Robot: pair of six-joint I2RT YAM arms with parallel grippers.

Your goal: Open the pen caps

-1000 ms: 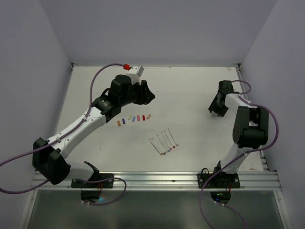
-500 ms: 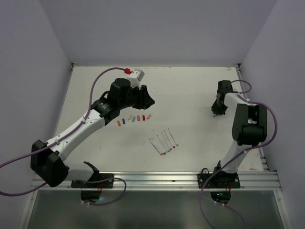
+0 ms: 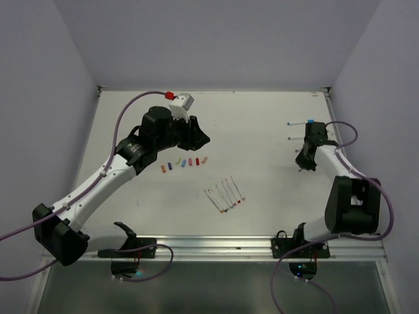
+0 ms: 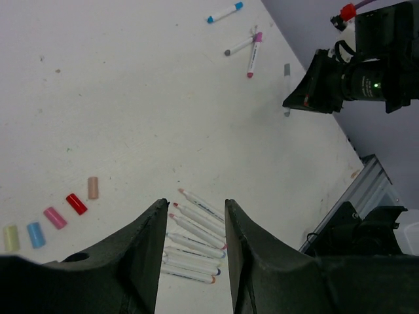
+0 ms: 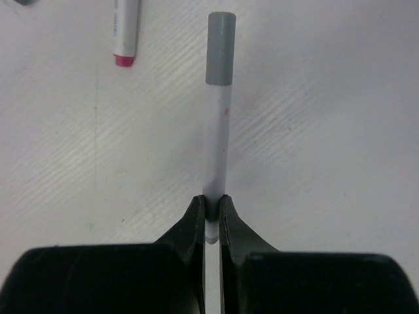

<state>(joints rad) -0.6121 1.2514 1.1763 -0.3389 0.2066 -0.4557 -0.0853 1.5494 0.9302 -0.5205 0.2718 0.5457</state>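
Grip newly closed: right gripper (image 5: 209, 204) clamped on the barrel of the grey-capped pen (image 5: 215, 144), well right of the row of loose pen caps (image 3: 185, 162), its grey cap (image 5: 220, 49) still on and probably ready for pulling; left gripper (image 4: 193, 219), jaws apart and empty, above that row.

table (image 3: 262, 131) | pen caps (image 3: 185, 162) in row | uncapped pens (image 3: 224, 194) | capped pens (image 4: 253, 52)

left pincer (image 4: 194, 208) parted | uncapped pens (image 4: 194, 237) between its fingers | pen caps (image 4: 55, 218) rowed at left
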